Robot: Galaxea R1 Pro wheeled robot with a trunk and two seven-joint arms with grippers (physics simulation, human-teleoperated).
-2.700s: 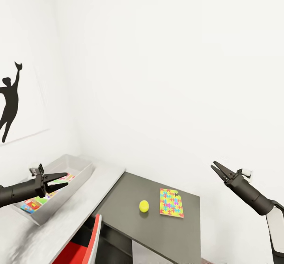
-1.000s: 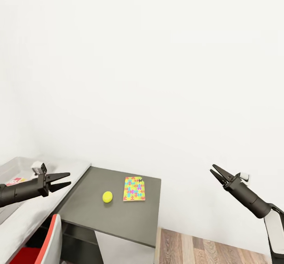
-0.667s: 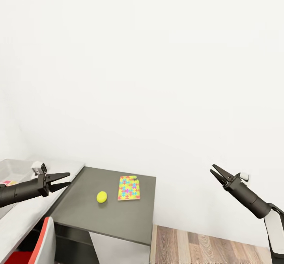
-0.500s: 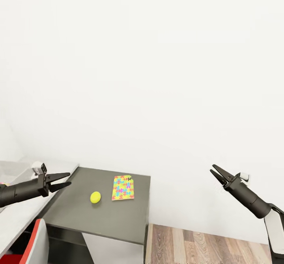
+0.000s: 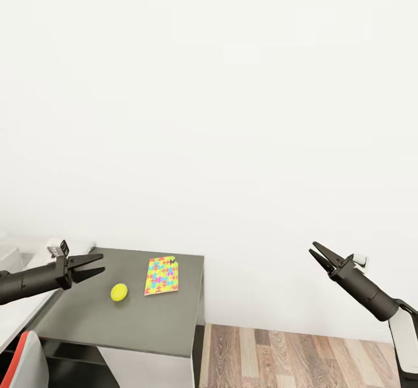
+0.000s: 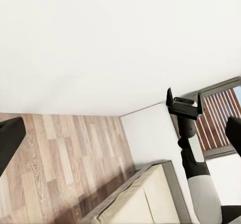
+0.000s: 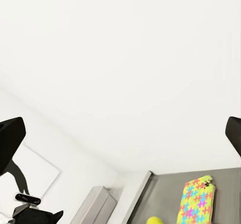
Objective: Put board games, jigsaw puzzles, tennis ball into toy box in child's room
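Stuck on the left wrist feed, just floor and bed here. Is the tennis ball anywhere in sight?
Observer: Yes. The head view has the ball sitting on the dark grey cabinet top.
Operator: Any puzzle left out?
Observer: One puzzle lies flat beside the ball, not touching it.
Operator: Which gripper is closer?
Observer: The left gripper, open and empty, looks nearer, just left of the ball in the head view. The right gripper, also open, is far off to the right.

Left gripper (image 5: 96, 265) has open air ahead over the cabinet (image 5: 145, 324); just ball (image 5: 119, 292) and puzzle (image 5: 162, 275) below.
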